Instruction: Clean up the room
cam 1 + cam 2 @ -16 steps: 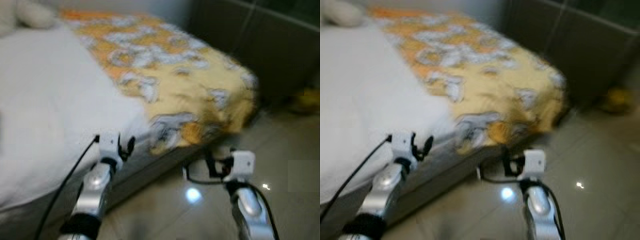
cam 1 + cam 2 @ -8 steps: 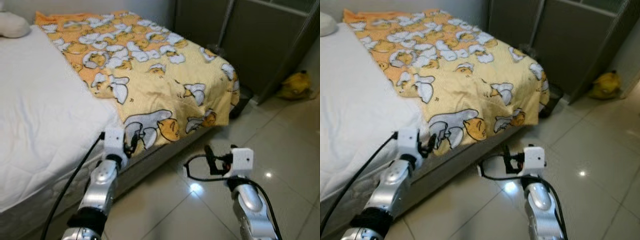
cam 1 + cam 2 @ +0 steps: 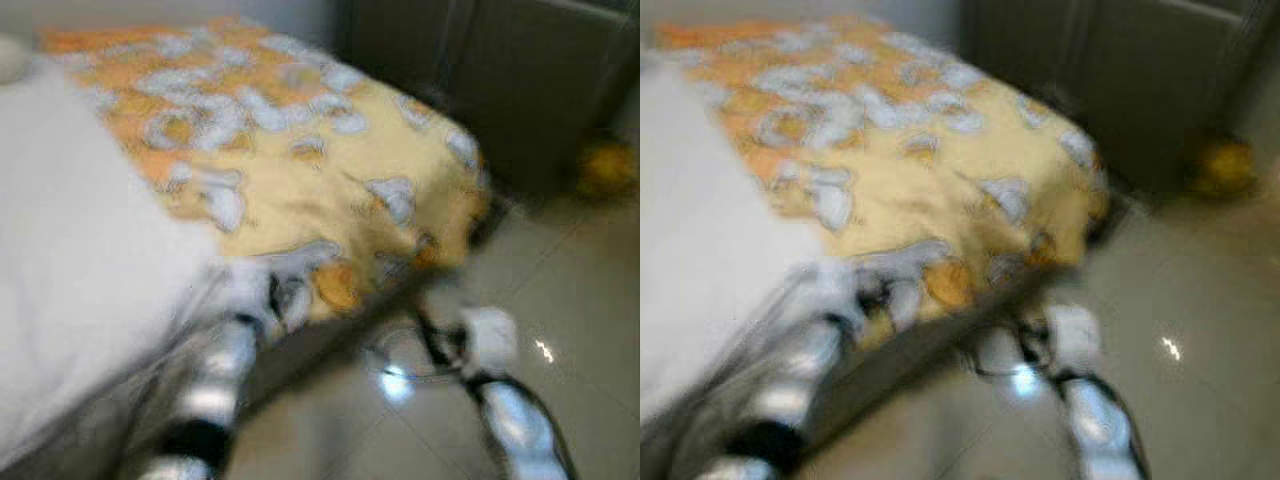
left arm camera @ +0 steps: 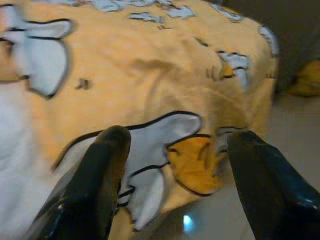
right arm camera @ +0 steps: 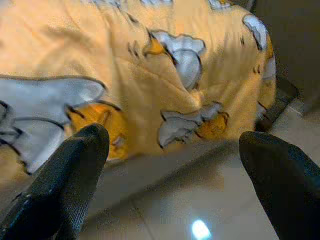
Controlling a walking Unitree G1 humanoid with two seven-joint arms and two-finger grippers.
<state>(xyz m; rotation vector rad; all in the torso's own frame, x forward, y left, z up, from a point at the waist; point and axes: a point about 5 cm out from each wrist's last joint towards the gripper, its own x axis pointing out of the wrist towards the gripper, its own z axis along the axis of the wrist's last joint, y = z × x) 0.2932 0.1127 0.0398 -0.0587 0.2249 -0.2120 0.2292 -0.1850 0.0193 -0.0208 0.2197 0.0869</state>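
A yellow blanket with a white and orange duck print (image 3: 300,170) covers the far half of the bed and hangs over its foot corner. The white mattress (image 3: 80,260) lies bare on the near left. My left gripper (image 4: 175,175) is open, and its fingers (image 4: 100,175) frame the blanket's hanging edge (image 4: 165,150). My right gripper (image 5: 175,175) is open too, low over the tiled floor and facing the blanket's draped corner (image 5: 190,90). Both arms (image 3: 215,380) reach forward at the bed's foot. The head views are blurred.
A dark wardrobe or partition (image 3: 500,80) stands behind the bed's foot. A yellow object (image 3: 605,165) lies on the floor at its base on the right. Shiny beige tiles (image 3: 580,300) stretch to the right of the bed.
The head views have blurred and shifted slightly, so the camera is moving. Both arms stay at about the same place by the bed's foot.
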